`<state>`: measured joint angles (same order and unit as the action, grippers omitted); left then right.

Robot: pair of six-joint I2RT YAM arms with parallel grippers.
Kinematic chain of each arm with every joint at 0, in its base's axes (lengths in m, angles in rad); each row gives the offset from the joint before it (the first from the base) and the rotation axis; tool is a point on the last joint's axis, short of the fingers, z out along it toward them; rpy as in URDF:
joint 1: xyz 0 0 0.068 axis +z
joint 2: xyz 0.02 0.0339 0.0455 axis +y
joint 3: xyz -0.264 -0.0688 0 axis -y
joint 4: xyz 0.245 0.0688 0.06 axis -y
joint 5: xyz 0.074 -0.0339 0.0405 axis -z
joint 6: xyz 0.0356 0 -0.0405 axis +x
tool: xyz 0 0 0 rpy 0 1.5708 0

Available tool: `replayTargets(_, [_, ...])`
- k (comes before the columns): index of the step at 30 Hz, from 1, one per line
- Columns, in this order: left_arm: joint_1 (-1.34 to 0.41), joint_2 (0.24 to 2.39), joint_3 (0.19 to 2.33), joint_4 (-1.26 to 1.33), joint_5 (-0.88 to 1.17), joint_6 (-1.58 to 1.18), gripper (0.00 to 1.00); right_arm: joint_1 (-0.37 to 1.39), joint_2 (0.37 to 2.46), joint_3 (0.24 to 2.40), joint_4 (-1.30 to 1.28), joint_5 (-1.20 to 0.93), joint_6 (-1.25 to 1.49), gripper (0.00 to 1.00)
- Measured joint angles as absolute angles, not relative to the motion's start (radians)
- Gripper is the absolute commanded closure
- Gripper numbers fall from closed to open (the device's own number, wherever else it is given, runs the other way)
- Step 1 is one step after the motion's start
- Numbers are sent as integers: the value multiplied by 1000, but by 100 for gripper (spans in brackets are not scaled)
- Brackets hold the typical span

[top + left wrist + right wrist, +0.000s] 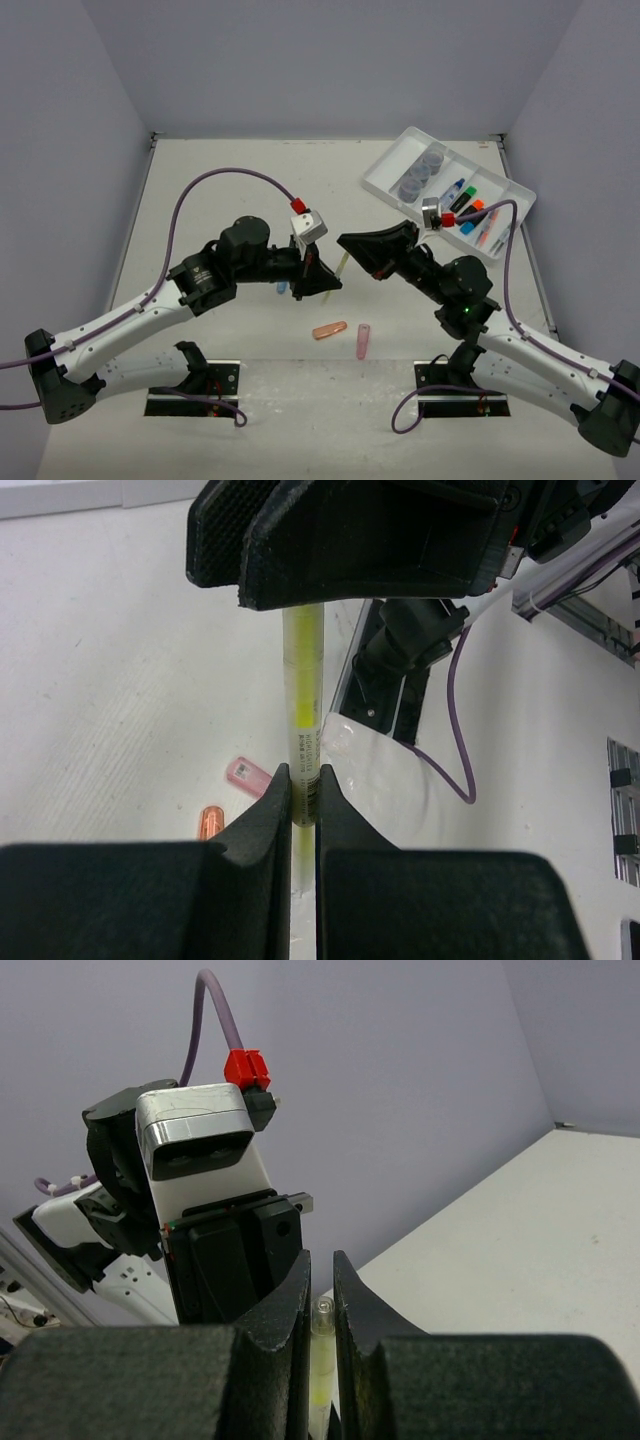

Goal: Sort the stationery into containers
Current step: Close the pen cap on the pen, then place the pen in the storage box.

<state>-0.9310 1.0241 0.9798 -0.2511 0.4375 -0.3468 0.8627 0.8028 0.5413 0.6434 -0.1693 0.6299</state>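
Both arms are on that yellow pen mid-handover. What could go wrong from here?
1. The left gripper and right gripper both look clamped on the yellow pen; if either arm pulls away before one releases, it may bend or twist loose.
2. It hangs above the table; a slip would likely drop it near the orange capsule, far from the white tray.

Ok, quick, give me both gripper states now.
Left gripper: closed on the yellow pen.
Right gripper: closed on the same yellow pen, at its other end.
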Motion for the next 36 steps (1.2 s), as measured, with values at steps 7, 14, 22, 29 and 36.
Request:
replayTargets(7, [-930, 1025, 977, -163, 464, -348, 100, 867, 762, 621, 463, -173, 626, 72])
replayTargets(14, [-916, 1010, 929, 84, 464, -376, 100, 892, 736, 714, 236, -169, 608, 80])
replayTargets(22, [-915, 1020, 894, 119, 467, -427, 93, 890, 724, 715, 181, -169, 577, 100])
replayTargets(29, [-915, 1021, 888, 159, 484, -429, 11, 878, 720, 705, 169, -136, 566, 100])
replayTargets(36, [-917, 972, 871, 113, 351, -426, 0, 781, 723, 694, 78, -52, 569, 100])
